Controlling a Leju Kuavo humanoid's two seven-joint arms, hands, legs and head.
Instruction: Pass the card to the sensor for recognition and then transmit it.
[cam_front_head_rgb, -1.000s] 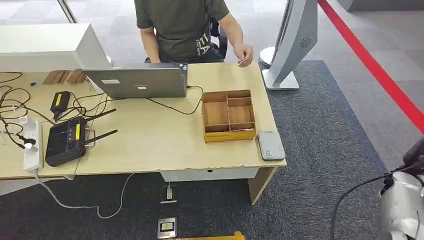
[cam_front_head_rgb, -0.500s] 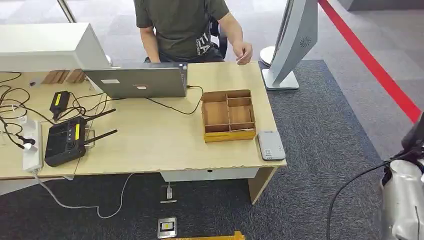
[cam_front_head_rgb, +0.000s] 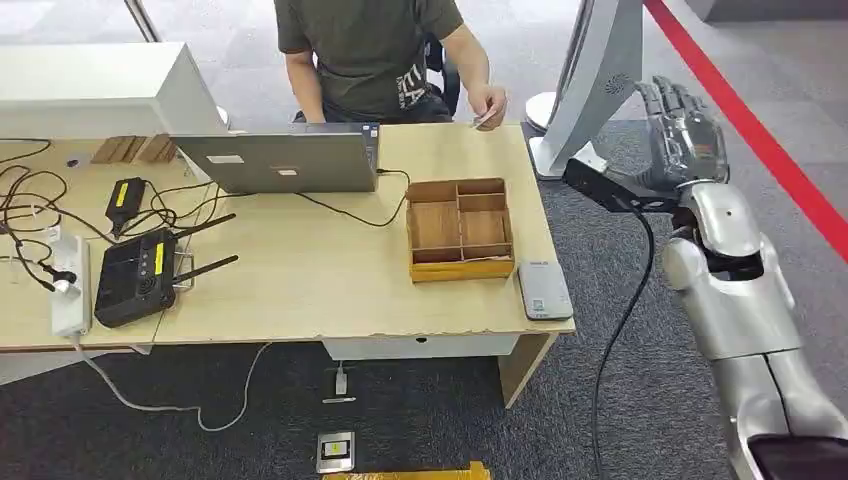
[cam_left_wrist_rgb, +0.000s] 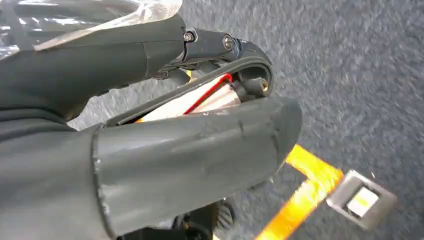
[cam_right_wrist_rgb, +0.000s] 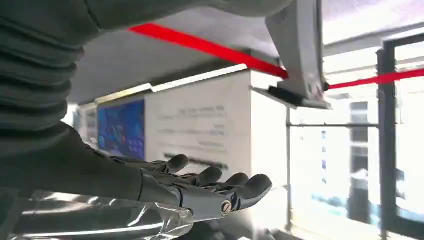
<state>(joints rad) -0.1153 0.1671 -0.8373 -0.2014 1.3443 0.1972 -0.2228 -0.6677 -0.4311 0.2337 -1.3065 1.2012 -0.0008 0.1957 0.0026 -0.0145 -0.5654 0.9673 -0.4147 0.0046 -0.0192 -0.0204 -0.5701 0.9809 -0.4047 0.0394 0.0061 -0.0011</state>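
A person seated behind the table holds a small card (cam_front_head_rgb: 483, 121) in one hand above the far right corner. The grey card sensor (cam_front_head_rgb: 543, 290) lies flat on the table's front right corner. My right hand (cam_front_head_rgb: 685, 120) is raised to the right of the table, level with its far edge. Its fingers are stretched out and apart with nothing in them, as the right wrist view (cam_right_wrist_rgb: 200, 187) also shows. It is well apart from the card and the sensor. My left hand (cam_left_wrist_rgb: 210, 120) hangs over the carpet, a finger curved above the thumb with a gap between, holding nothing.
A wooden divided tray (cam_front_head_rgb: 460, 230) sits to the left of the sensor. A laptop (cam_front_head_rgb: 280, 160), a black controller (cam_front_head_rgb: 135, 280), cables and a power strip (cam_front_head_rgb: 68, 290) cover the table's left half. A grey stand (cam_front_head_rgb: 595, 80) rises off the far right corner. Orange tape (cam_left_wrist_rgb: 305, 192) and a floor socket (cam_left_wrist_rgb: 362, 200) lie below.
My right arm has swung up from the lower right edge to beside the table, its hand now high and spread. The person's hand with the card has stayed near the far corner.
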